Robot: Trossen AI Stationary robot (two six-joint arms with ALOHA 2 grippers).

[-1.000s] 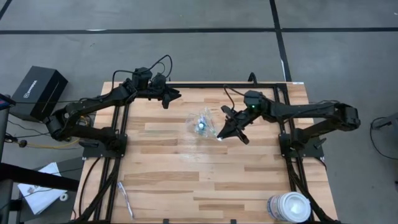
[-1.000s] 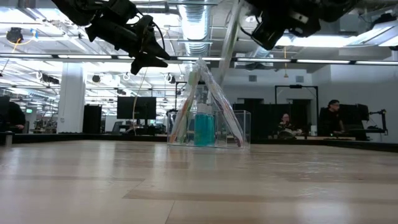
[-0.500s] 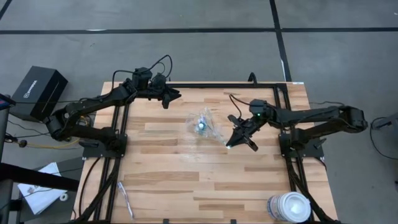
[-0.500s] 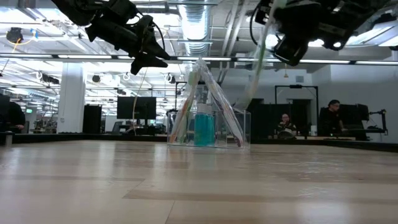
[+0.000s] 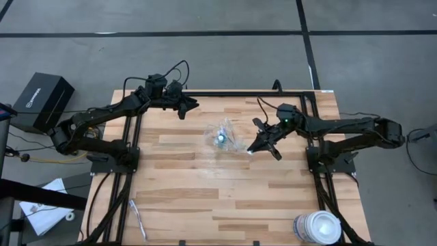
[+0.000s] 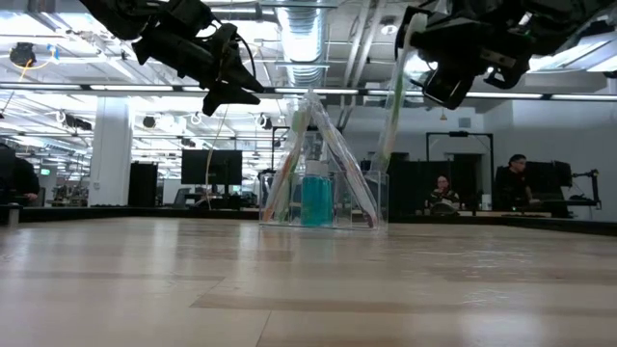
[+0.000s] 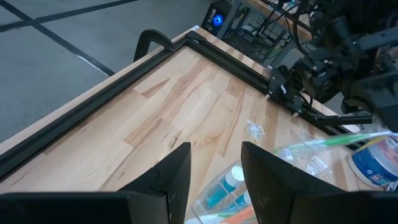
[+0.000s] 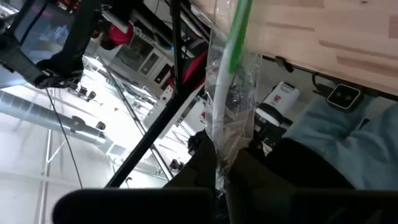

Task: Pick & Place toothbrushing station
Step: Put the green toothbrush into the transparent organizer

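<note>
While raised, right fingers [image 8: 219, 171] clamping wrapped toothbrush [image 8: 225, 81]

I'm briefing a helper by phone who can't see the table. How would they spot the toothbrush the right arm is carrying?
Start at the clear plastic container mid-table, then look just right of it to the right tool. Shut on it is a wrapped toothbrush, green and white, held in the air above the table. The other brushes lean inside the container, and one more lies by the table's near left corner.
</note>
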